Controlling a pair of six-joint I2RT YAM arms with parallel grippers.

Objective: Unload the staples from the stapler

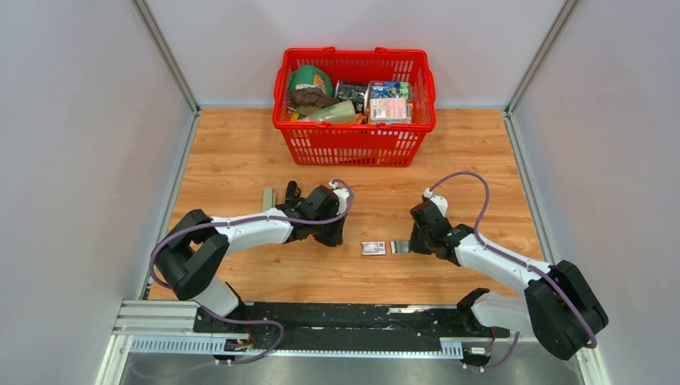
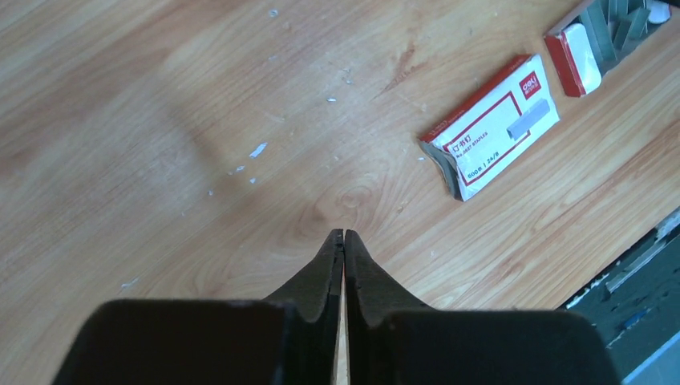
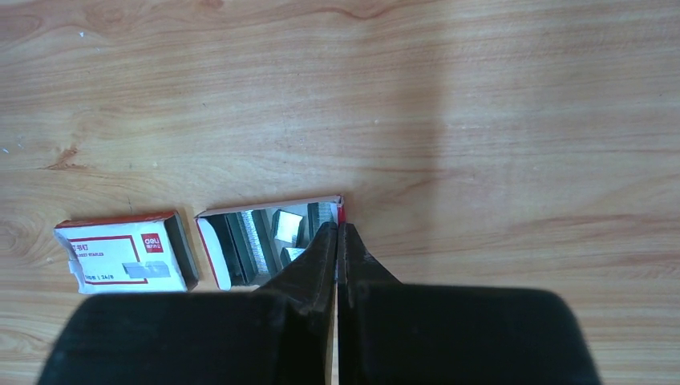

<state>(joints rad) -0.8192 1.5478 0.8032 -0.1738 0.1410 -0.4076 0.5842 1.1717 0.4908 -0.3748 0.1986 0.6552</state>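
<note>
The small black stapler [image 1: 289, 192] lies at the table's left, just behind my left arm, with a grey metal piece [image 1: 269, 198] beside it. Neither wrist view shows it. My left gripper [image 1: 335, 238] [image 2: 343, 233] is shut over bare wood with nothing between its fingers. My right gripper [image 1: 414, 244] [image 3: 338, 227] is shut, its tips at the right end wall of an open cardboard tray [image 3: 210, 241]. Whether it pinches that wall is unclear. Silvery staples [image 3: 255, 237] [image 2: 619, 22] lie in strips in the tray.
A white and red staple box sleeve [image 1: 373, 248] [image 2: 493, 124] [image 3: 124, 255] lies left of the tray. A red basket [image 1: 354, 143] full of goods stands at the back centre. Grey walls close the left and right sides.
</note>
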